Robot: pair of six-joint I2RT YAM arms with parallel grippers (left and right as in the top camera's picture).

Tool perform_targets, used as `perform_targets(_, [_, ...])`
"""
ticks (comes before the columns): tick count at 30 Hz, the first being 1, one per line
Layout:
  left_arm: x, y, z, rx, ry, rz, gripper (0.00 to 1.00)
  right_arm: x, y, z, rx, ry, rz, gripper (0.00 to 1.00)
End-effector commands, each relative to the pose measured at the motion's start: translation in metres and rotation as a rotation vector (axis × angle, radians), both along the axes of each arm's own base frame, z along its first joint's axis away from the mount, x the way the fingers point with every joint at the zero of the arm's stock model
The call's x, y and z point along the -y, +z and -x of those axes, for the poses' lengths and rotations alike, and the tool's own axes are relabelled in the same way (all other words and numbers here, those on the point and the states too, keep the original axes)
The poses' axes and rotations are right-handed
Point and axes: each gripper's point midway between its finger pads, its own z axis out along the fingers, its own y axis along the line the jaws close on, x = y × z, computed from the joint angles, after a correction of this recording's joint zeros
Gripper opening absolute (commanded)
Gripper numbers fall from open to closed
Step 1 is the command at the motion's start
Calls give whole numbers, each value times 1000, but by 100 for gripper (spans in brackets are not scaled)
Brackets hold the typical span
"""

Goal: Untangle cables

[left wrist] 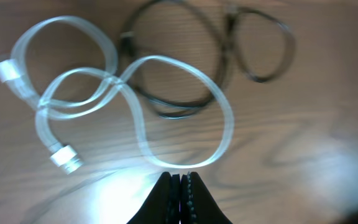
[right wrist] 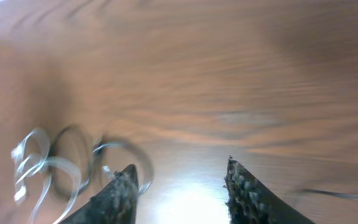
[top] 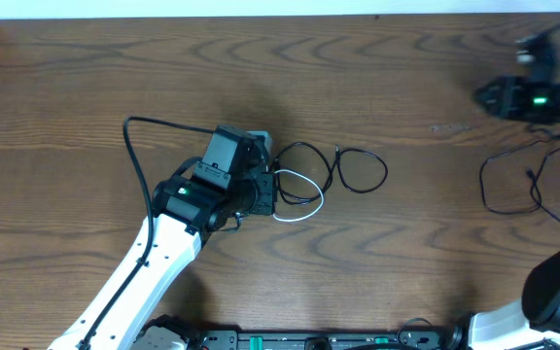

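Observation:
A white cable (top: 300,200) lies in loops at mid-table, crossing a black cable (top: 304,163) whose second loop (top: 363,170) lies to its right. My left gripper (top: 263,187) sits just left of them. In the left wrist view the gripper (left wrist: 180,178) is shut with nothing between its fingers. The white cable (left wrist: 166,112) curves just ahead of the tips, and the black cable (left wrist: 185,106) lies beyond it. My right gripper (top: 494,95) is at the far right, apart from the pile. Its wrist view shows the gripper (right wrist: 180,169) open and empty, with the white cable (right wrist: 33,171) far off.
Another thin black cable (top: 483,185) lies in a loose loop on the wooden table (top: 86,78) at the right, below the right arm. The left arm's own thick wire (top: 134,146) arcs up at the left. The table's far edge runs along the top.

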Motion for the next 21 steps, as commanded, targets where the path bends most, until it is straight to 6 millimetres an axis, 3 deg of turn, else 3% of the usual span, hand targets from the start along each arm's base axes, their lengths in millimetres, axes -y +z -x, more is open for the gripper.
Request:
perform_targets(1, [-40, -9, -10, 8, 241, -154, 8, -60, -17, 14, -66, 137, -68, 45])
perform_targets(6, [-76, -15, -2, -19, 445, -273, 9, -129, -57, 49, -202, 255, -93, 50])
perform_targets(9, [-80, -16, 1, -30, 457, -288, 13, -168, -85, 73, -316, 235, -138, 62])
perform_targets(13, [-86, -16, 0, -38, 474, -290, 17, -213, -115, 107, -423, 237, -165, 62])
perform_targets(17, [-86, -17, 1, -43, 474, -290, 17, -247, -132, 131, -468, 243, -181, 59])
perform_targets(21, [-85, -17, 1, -44, 473, -288, 17, -257, -148, 146, -526, 137, -122, 57])
